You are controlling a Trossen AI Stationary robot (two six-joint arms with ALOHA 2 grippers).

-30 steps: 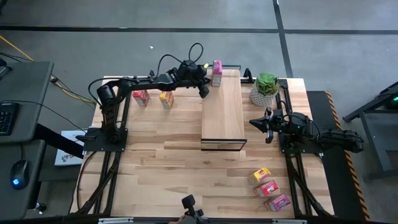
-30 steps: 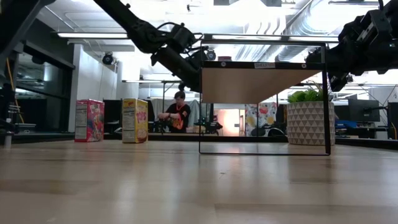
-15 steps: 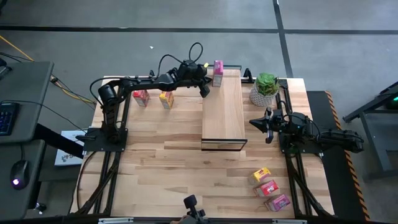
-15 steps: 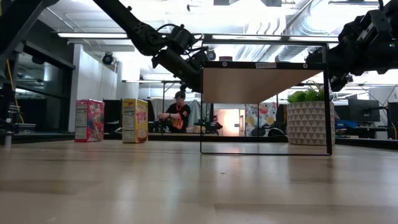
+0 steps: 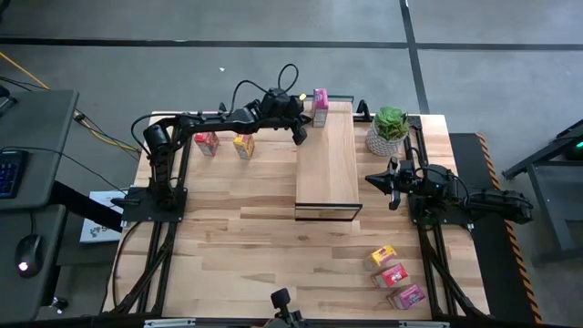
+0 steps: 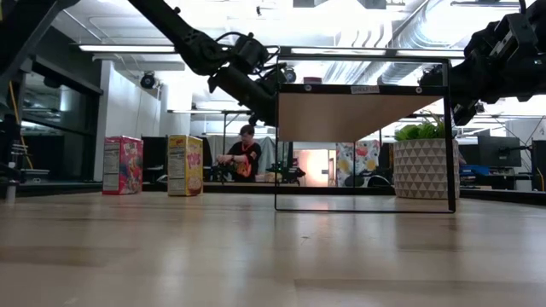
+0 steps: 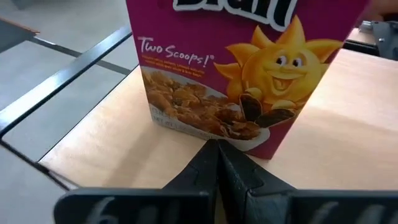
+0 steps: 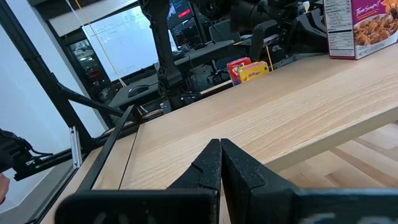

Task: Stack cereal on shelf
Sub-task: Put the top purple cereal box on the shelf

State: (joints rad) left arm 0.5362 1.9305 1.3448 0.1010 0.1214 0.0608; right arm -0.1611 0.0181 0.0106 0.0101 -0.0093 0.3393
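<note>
Planked tabletop (image 5: 255,228), shelf (image 5: 326,164) mid-table. Left gripper (image 5: 299,135), fingers pressed together, empty, sits just left of pink cereal box (image 5: 318,106) upright at shelf's far end. Right gripper (image 5: 393,191) pressed together too, waits right of shelf.

Pink cereal box (image 7: 236,74) top cut off

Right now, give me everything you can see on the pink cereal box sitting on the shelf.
The pink cereal box is a small magenta cardboard carton, standing upright at the far end of the shelf, a light-wood board on a dark frame. Its front reads "Two Scoops!" above a picture of flakes with raisins and a smiling sun; a side panel carries white nutrition print. It looks closed and undented. The left gripper, shut, sits right at its lower front edge; whether the tips touch the box is unclear.
</note>
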